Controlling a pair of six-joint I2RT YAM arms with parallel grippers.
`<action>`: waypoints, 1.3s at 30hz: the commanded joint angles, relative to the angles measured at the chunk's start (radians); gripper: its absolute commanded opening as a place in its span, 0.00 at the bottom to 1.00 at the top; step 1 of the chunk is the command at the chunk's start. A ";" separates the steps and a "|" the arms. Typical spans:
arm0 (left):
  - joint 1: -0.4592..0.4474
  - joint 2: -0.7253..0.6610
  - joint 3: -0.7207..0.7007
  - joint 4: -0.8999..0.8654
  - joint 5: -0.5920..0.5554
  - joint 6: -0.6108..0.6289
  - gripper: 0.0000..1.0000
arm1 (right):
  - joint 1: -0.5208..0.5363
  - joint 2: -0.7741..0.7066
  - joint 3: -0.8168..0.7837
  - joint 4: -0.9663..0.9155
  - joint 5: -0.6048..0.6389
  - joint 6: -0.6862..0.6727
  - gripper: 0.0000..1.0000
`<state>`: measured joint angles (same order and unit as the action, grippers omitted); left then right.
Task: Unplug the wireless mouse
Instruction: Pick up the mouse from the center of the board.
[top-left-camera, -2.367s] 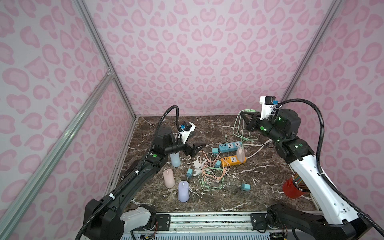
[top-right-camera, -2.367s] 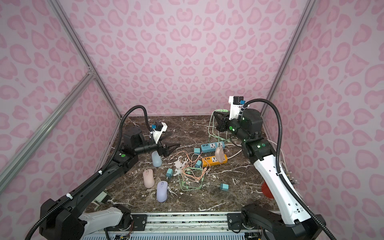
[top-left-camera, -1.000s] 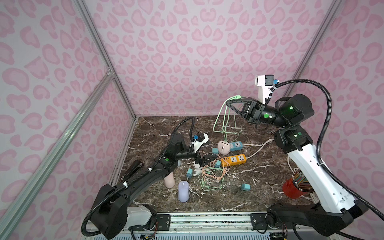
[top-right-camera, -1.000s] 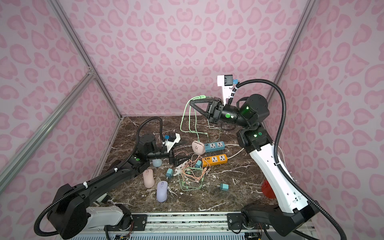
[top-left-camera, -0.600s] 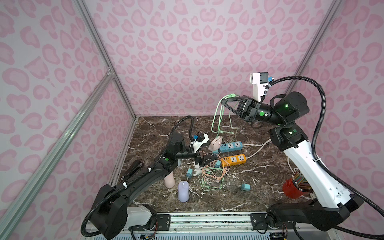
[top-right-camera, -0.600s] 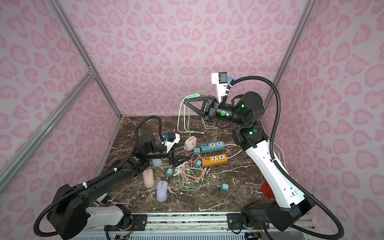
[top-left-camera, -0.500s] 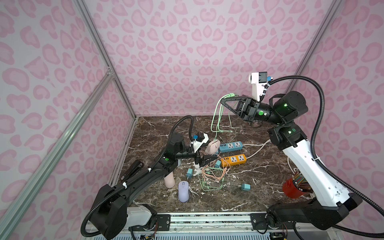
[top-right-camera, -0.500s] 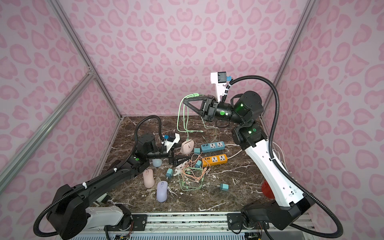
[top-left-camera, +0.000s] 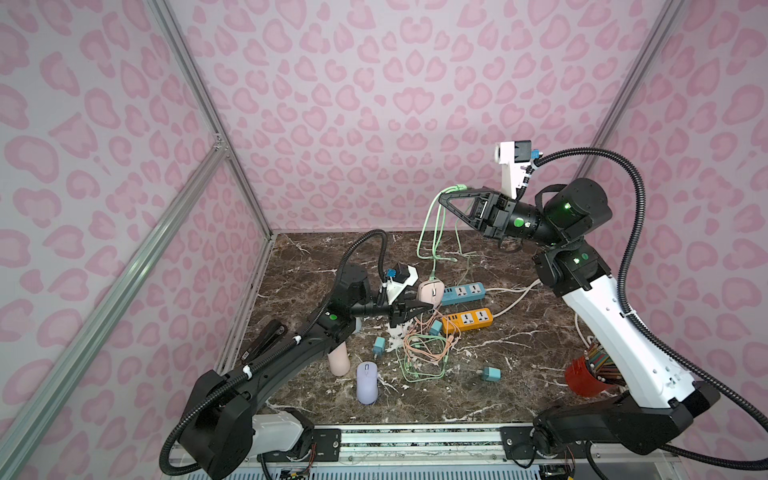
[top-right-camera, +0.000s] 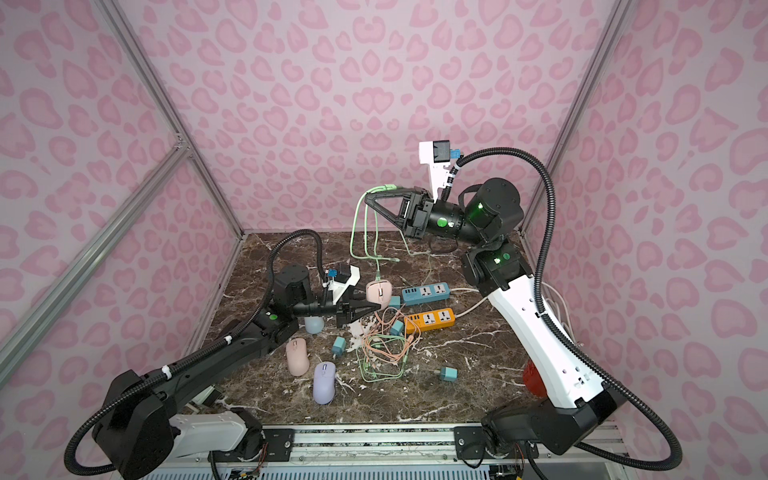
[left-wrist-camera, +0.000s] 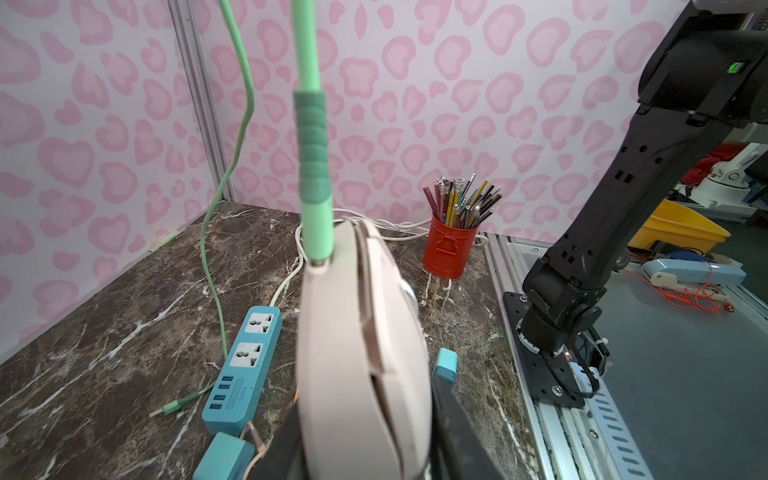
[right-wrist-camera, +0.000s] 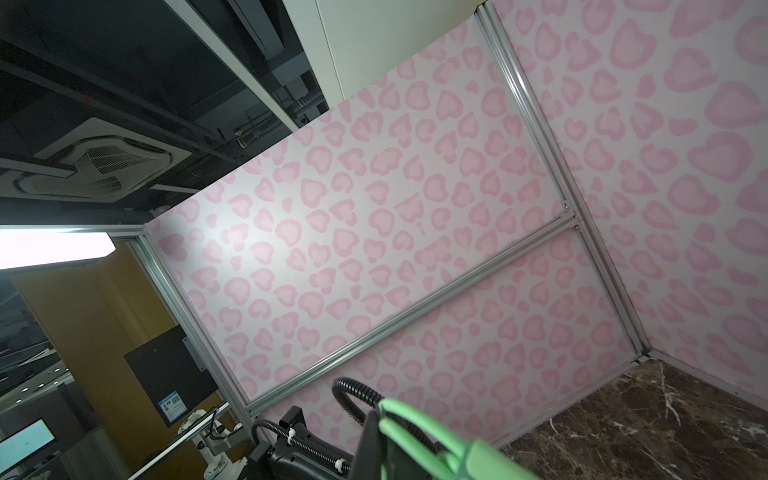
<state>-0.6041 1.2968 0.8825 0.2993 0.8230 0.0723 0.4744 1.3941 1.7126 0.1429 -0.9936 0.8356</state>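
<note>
Above table, left pincer clamping one pink mouse, right pincer pinching green cable, two power strips

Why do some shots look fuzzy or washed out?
Left wrist view: the pink mouse sits so near the lens it goes soft, while the red pencil pot behind is crisp. Right wrist view: the green cable is a close blur, and a ceiling light burns out white. Both top views: evenly lit, sharp.

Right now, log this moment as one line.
left tool: shut on pink mouse | right tool: shut on green cable, raised | plug: seated in mouse
</note>
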 joint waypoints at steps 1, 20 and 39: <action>0.000 0.002 0.017 -0.021 0.012 0.006 0.36 | -0.011 -0.008 0.009 -0.036 0.043 -0.059 0.00; 0.069 -0.023 0.129 -0.403 -0.649 0.041 0.25 | -0.126 0.090 -0.207 -0.480 0.431 -0.530 0.62; 0.070 0.144 0.202 -0.357 -0.194 -0.003 0.21 | -0.103 0.036 -0.567 -0.169 0.088 -0.436 0.57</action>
<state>-0.5350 1.4425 1.0828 -0.1238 0.5442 0.0788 0.3687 1.4151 1.1301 -0.0578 -0.8841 0.4080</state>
